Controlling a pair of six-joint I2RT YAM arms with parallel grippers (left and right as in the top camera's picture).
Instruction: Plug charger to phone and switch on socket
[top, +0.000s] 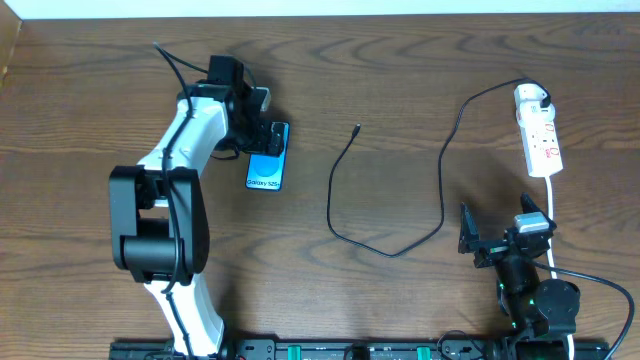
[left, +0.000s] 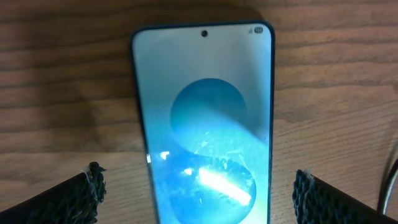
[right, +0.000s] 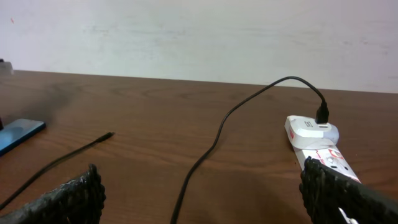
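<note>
Straddling the phone, the left gripper's fingers stand spread, probably poised to steady it for plugging. The right gripper, also wide open and empty, hangs near the socket; the charger lies loose between them, its tip well apart from the phone.

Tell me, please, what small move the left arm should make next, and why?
Probably close the left claw on the phone: its open fingers straddle the phone's long edges, while the charger lies loose on the table, its tip apart from the phone, which likely needs holding first.
</note>
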